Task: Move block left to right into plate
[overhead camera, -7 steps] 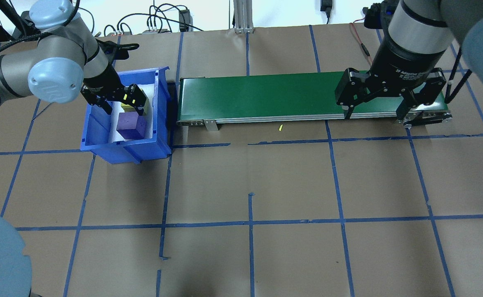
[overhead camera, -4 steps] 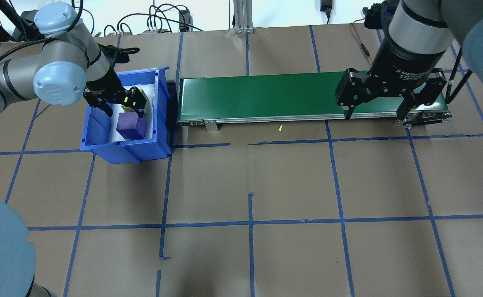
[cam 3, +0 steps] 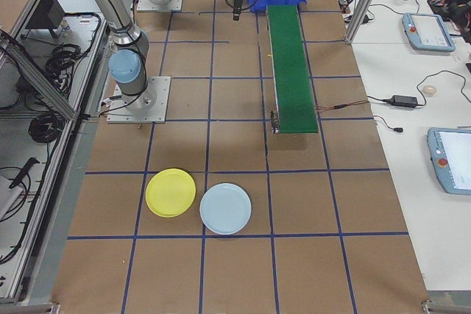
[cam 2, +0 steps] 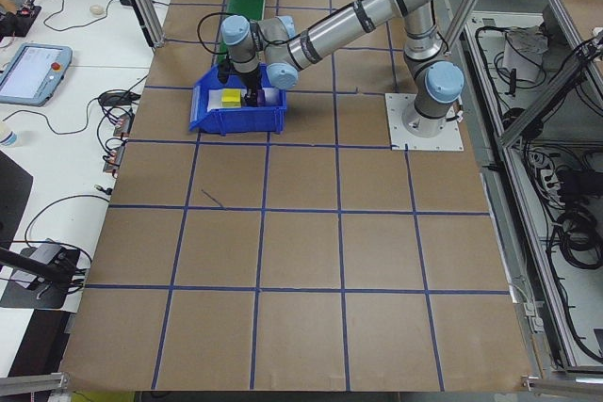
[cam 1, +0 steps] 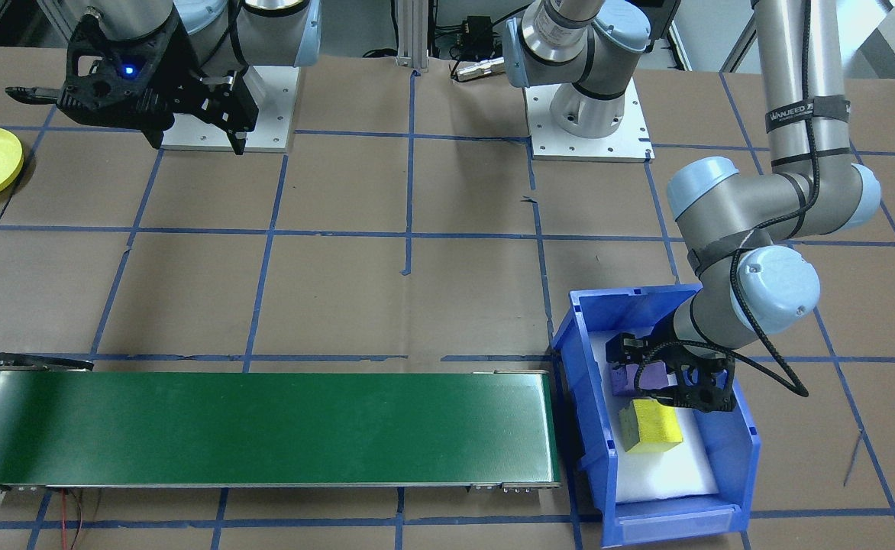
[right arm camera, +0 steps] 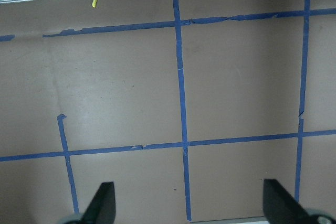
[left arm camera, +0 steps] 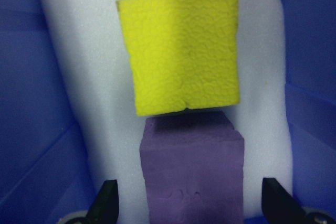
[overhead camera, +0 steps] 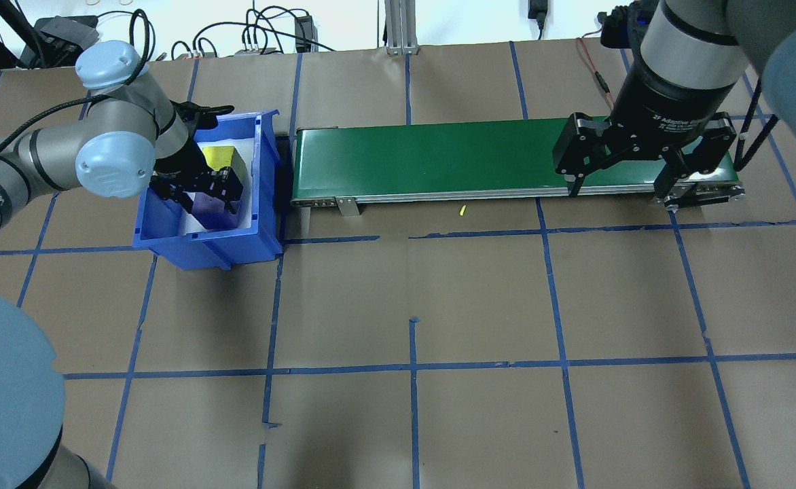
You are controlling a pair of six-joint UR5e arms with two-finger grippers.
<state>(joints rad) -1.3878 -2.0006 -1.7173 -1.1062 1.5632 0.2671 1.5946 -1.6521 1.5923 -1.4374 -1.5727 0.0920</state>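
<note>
Two foam cubes are seated on a white foam liner inside the blue bin at the left end of the green conveyor: a yellow block and, touching it on the near side, a purple block. The left gripper is positioned low in the bin with its fingers spread wide, one on each side of the purple block, and nothing is yet clamped. From the pitted, matte surface the blocks are judged to be light, soft and compressible, with good friction (slip is unlikely, but crushing under excess force is possible). Hold is best taken on the two opposite flat side faces, at mid-height. Whether the fingertips already touch the liner cannot be determined from the wrist view. The right gripper is held spread and empty above the bare table. The yellow plate lies well apart, beside a light blue plate.
</note>
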